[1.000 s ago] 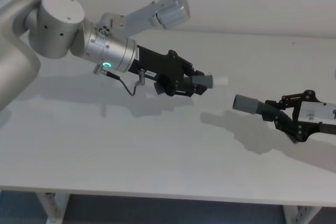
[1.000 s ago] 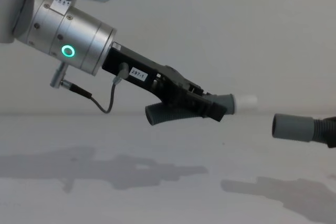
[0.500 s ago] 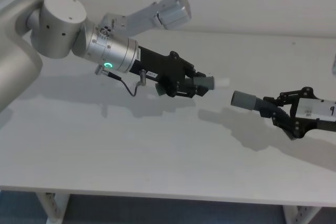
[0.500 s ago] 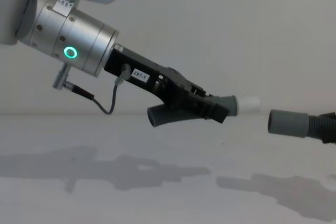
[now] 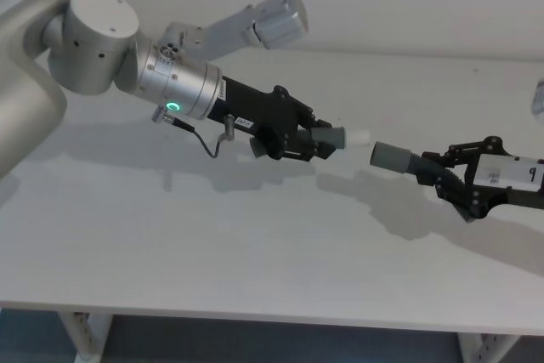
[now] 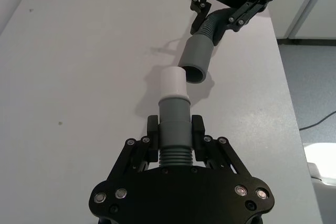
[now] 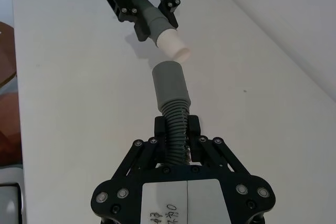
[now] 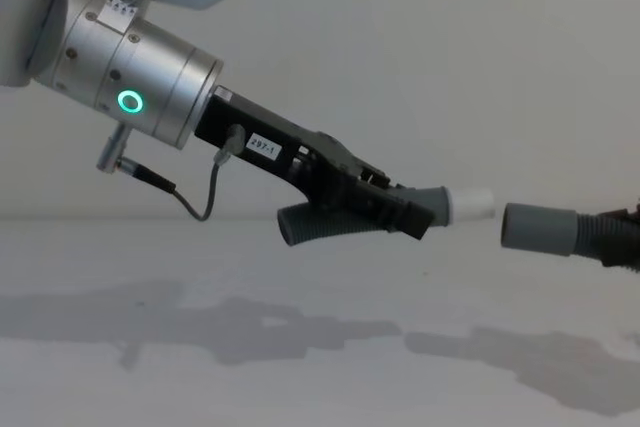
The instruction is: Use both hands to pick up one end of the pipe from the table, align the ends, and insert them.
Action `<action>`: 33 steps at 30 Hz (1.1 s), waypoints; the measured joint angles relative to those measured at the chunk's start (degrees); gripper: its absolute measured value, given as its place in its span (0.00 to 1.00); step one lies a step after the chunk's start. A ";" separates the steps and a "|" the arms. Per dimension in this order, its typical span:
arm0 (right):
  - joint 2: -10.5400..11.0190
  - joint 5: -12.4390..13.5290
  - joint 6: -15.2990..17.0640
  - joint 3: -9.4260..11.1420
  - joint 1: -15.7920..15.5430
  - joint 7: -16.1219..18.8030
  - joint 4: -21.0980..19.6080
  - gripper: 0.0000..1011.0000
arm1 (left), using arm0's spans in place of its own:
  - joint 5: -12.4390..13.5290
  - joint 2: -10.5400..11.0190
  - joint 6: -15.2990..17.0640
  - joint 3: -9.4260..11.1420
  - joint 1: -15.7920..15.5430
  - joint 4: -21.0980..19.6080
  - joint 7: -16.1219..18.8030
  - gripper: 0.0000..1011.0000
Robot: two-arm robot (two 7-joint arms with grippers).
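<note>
Left pincer: clamped on white-tipped elbow, above the desk. White tip: ahead of it, close to grey collar, not touching. Right pincer: clamped on ribbed neck of collared elbow. Risk: axes look slightly offset; pushing may jam tip on collar rim or twist a piece.

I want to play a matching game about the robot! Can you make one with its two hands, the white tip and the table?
Things: 1 left hand; 2 right hand; 3 white tip; 4 table.
States: A holds the collared piece; B lies below both pieces; C holds the white-tipped piece; D faces the collared piece, not yet inside.
Pairs: 1-C, 2-A, 3-D, 4-B.
</note>
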 joint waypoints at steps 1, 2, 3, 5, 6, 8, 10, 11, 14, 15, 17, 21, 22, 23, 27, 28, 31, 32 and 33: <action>-0.02 0.01 0.06 -0.12 0.13 -0.09 0.07 0.23 | -0.03 0.03 0.00 0.03 -0.02 0.01 0.00 0.35; -0.04 0.02 0.08 -0.18 0.20 -0.13 0.09 0.23 | -0.08 0.09 0.00 0.11 -0.06 0.03 -0.01 0.35; -0.05 0.02 0.10 -0.24 0.26 -0.15 0.12 0.23 | -0.12 0.12 0.00 0.16 -0.08 0.04 -0.01 0.35; -0.09 0.03 0.16 -0.43 0.48 -0.22 0.21 0.23 | -0.21 0.19 -0.02 0.24 -0.11 0.08 -0.01 0.35; -0.11 0.04 0.20 -0.50 0.55 -0.24 0.25 0.23 | -0.24 0.22 -0.02 0.26 -0.12 0.08 -0.01 0.35; -0.14 0.06 0.27 -0.68 0.75 -0.28 0.34 0.23 | -0.32 0.30 -0.05 0.34 -0.15 0.10 0.00 0.35; -0.16 0.08 0.29 -0.80 0.88 -0.30 0.39 0.23 | -0.37 0.35 -0.09 0.41 -0.17 0.11 0.02 0.35; -0.16 0.09 0.30 -0.89 0.97 -0.31 0.42 0.23 | -0.41 0.42 -0.13 0.46 -0.21 0.11 0.08 0.35; -0.19 0.16 0.35 -1.19 1.26 -0.36 0.52 0.23 | -0.46 0.49 -0.21 0.52 -0.26 0.14 0.15 0.35; -0.20 0.19 0.36 -1.28 1.34 -0.39 0.54 0.23 | -0.51 0.52 -0.25 0.60 -0.29 0.17 0.20 0.35; -0.21 0.22 0.38 -1.39 1.43 -0.41 0.55 0.23 | -0.55 0.54 -0.30 0.66 -0.33 0.21 0.24 0.35; -0.22 0.33 0.43 -1.62 1.61 -0.48 0.55 0.23 | -0.68 0.56 -0.57 0.87 -0.46 0.38 0.31 0.35; -0.22 0.38 0.44 -1.66 1.64 -0.50 0.55 0.23 | -0.70 0.56 -0.63 0.90 -0.49 0.43 0.31 0.35; -0.21 0.48 0.46 -1.71 1.69 -0.53 0.53 0.23 | -0.72 0.55 -0.68 0.93 -0.50 0.48 0.32 0.35; -0.17 0.71 0.52 -1.86 1.83 -0.60 0.42 0.23 | -0.86 0.49 -0.96 1.11 -0.63 0.76 0.34 0.35; -0.16 0.75 0.53 -1.88 1.85 -0.61 0.38 0.23 | -0.91 0.47 -1.06 1.17 -0.66 0.87 0.35 0.35; -0.11 1.05 0.59 -1.94 2.00 -0.63 0.28 0.23 | -1.00 0.41 -1.22 1.29 -0.70 1.07 0.35 0.35; -0.10 1.08 0.60 -1.95 2.02 -0.64 0.27 0.23 | -1.07 0.38 -1.32 1.36 -0.73 1.21 0.36 0.35; -0.07 1.16 0.63 -2.01 2.08 -0.65 0.23 0.23 | -1.14 0.35 -1.42 1.43 -0.77 1.32 0.36 0.35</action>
